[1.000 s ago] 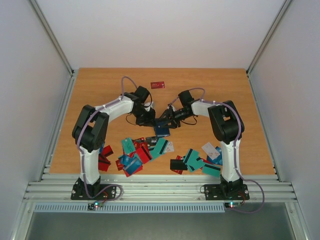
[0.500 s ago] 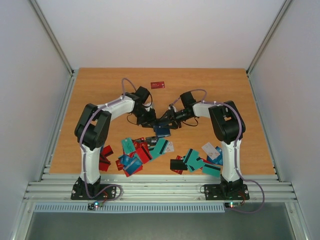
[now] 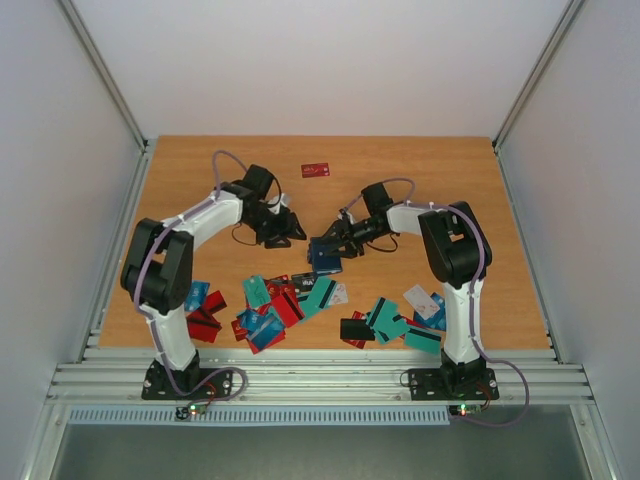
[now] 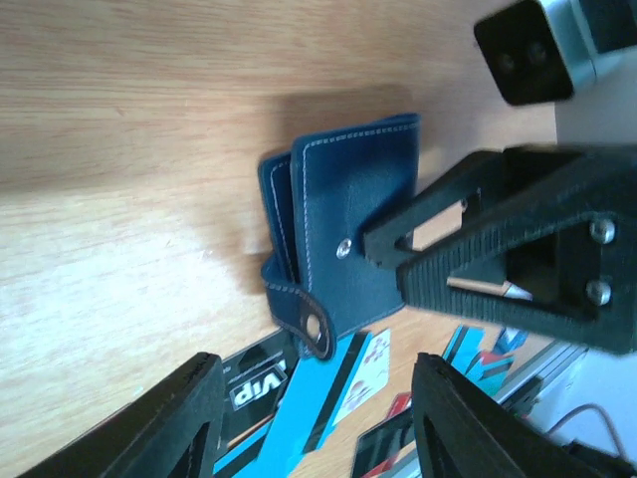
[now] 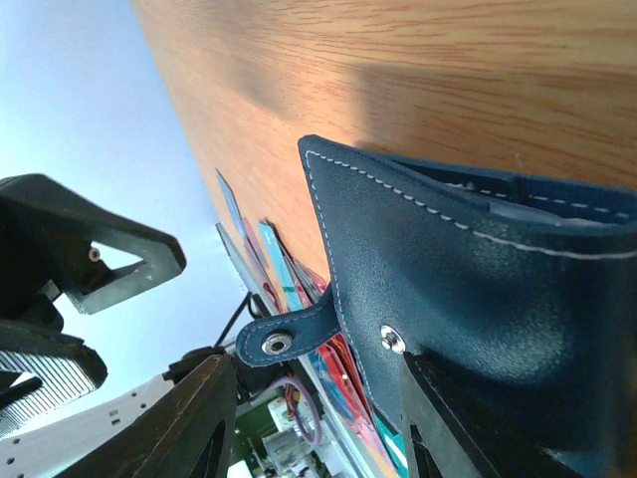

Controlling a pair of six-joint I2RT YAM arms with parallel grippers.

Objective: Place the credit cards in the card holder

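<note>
The card holder (image 4: 348,239) is one dark navy case with pale stitching, a metal stud and a snap strap hanging from one corner. It sits near the middle of the surface (image 3: 200,190), one side against the part-open jaws of the right gripper (image 3: 335,243). The left gripper (image 3: 290,232) hangs just beside it, jaws spread and holding nothing. One red card (image 3: 316,170) lies alone at the far side. The other credit cards (image 3: 268,318) overlap in two heaps along the near edge, too many to count.
</note>
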